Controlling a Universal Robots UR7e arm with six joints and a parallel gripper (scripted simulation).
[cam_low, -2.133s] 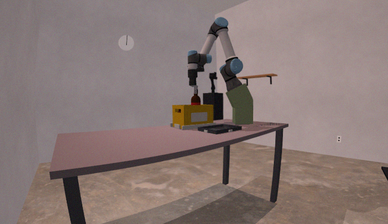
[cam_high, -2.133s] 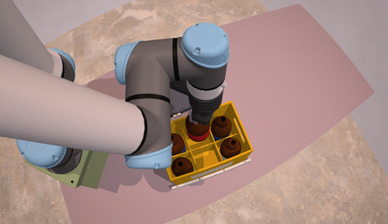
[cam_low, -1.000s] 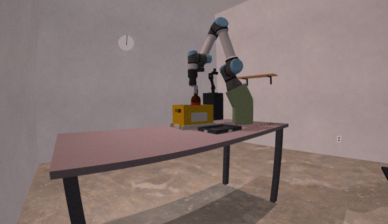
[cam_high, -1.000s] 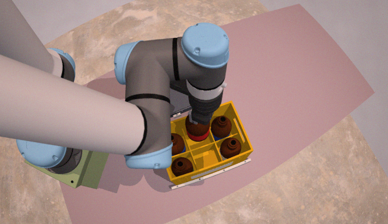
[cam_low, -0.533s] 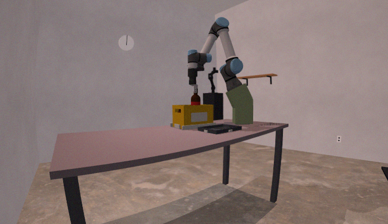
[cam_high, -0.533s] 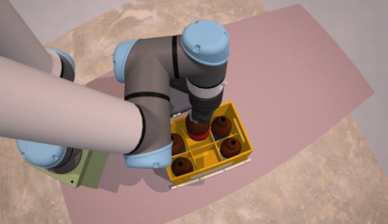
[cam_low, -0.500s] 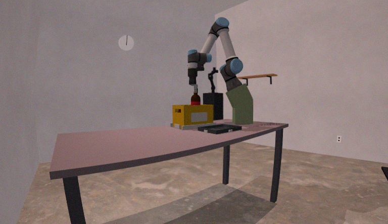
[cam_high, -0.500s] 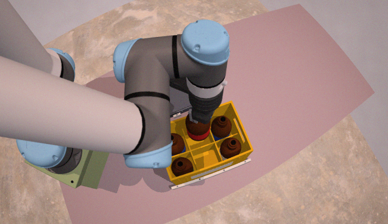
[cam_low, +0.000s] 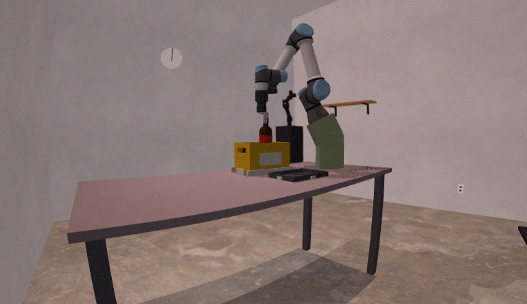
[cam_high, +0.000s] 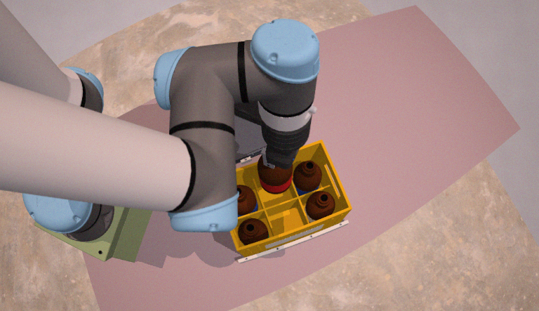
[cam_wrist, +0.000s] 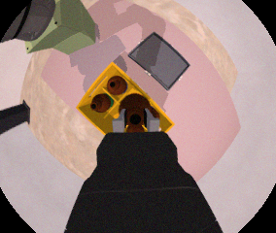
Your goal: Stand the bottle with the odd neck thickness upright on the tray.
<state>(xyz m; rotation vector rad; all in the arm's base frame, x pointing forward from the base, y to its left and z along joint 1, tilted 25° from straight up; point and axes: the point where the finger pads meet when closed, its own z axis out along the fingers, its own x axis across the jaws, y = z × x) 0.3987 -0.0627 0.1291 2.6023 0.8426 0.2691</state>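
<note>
A yellow crate [cam_high: 292,200] stands on the pink table and holds brown bottles. My gripper [cam_high: 274,163] is shut on the neck of a brown bottle with a red label [cam_high: 274,178] and holds it upright, partly raised out of a far-side cell. In the side view this bottle [cam_low: 265,132] sticks up above the crate [cam_low: 261,156] under the gripper [cam_low: 265,119]. Several other bottles stand in the crate, one of them at the near right [cam_high: 319,204]. The dark tray [cam_low: 298,173] lies beside the crate. In the wrist view the fingers hug the bottle top, and the tray [cam_wrist: 159,60] is beyond the crate.
The green robot base [cam_low: 329,142] stands behind the tray at the table's far end. A black box with a stand [cam_low: 289,142] is behind the crate. The arm's elbow [cam_high: 202,164] hides part of the crate's left side in the overhead view.
</note>
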